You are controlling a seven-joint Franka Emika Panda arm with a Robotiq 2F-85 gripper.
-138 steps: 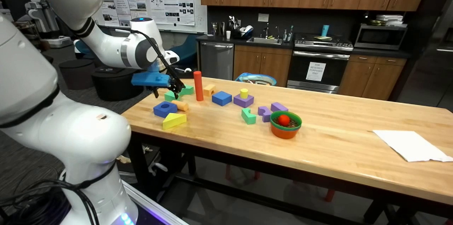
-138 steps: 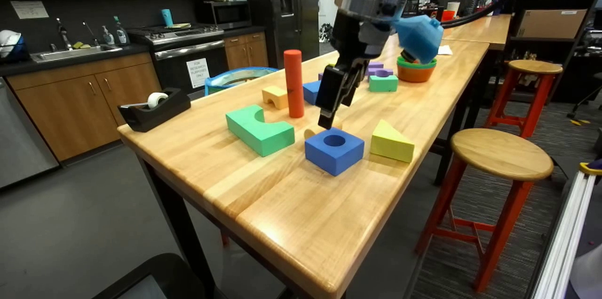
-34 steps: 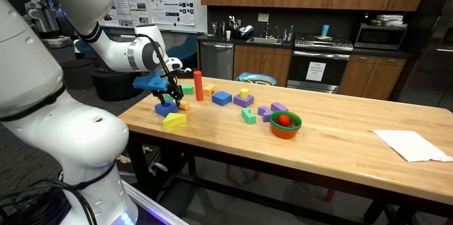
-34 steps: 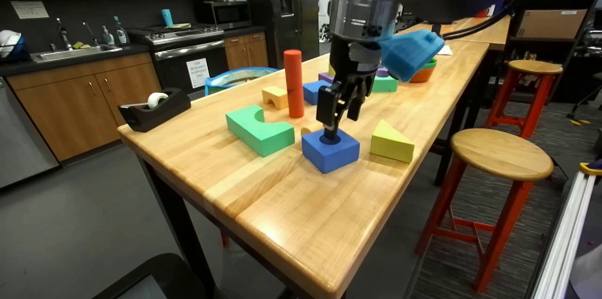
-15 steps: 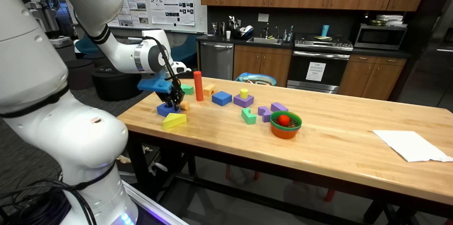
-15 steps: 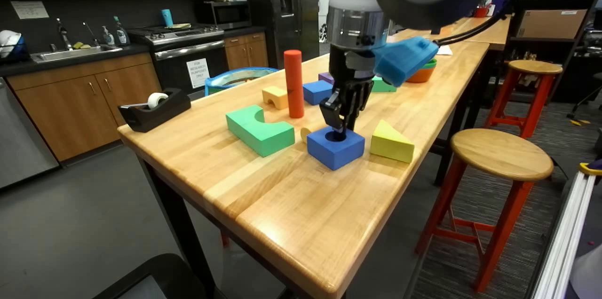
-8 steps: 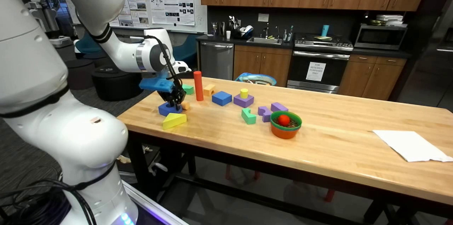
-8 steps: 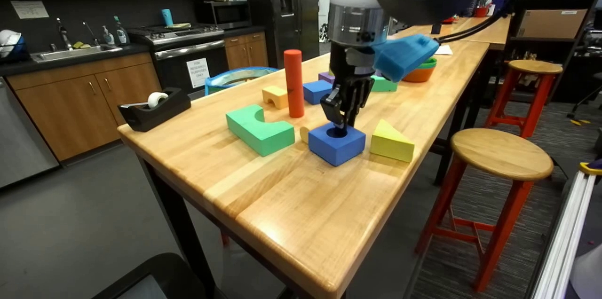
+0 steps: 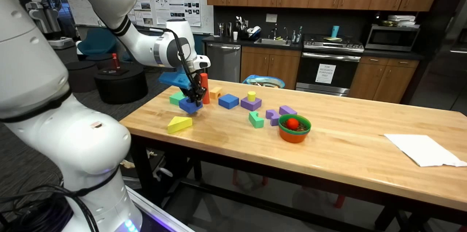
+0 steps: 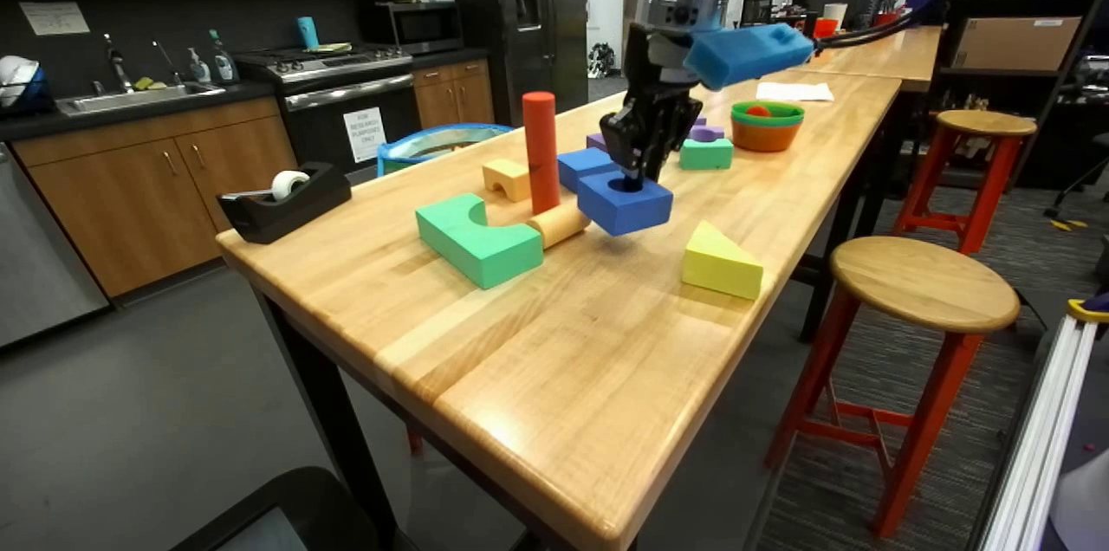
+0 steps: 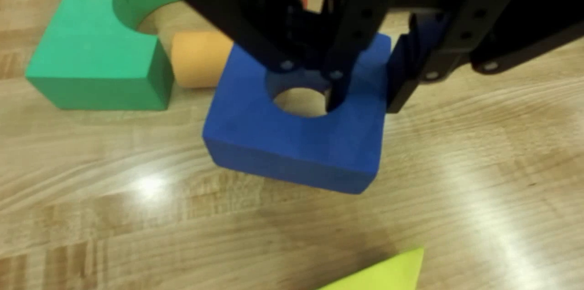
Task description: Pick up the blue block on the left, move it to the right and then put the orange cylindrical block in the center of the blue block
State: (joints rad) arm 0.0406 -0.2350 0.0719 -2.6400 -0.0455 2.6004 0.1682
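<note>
The blue block (image 10: 622,206), with a round hole through it, hangs slightly tilted just above the table in both exterior views. My gripper (image 11: 365,100) is shut on its wall: in the wrist view one finger (image 11: 336,91) reaches into the hole and the other presses the outer side. Upright on the table stands a cylindrical block (image 10: 541,154), tall and red, close behind the held block. In an exterior view my gripper partly covers that cylinder (image 9: 205,88); the wrist view shows only a sliver of it.
A green arch block (image 10: 479,246) and the lying orange cylindrical block sit close by. A yellow wedge (image 9: 179,124) lies nearer the table edge. Farther right are a solid blue block (image 9: 228,101), a purple block (image 9: 251,104) topped by a yellow cylinder, and a bowl (image 9: 294,137).
The fingers have closed on the blue block's wall, and the block has come up off the table. Over the last half second it has moved right in one exterior view, uncovering the orange cylindrical block in the other.
</note>
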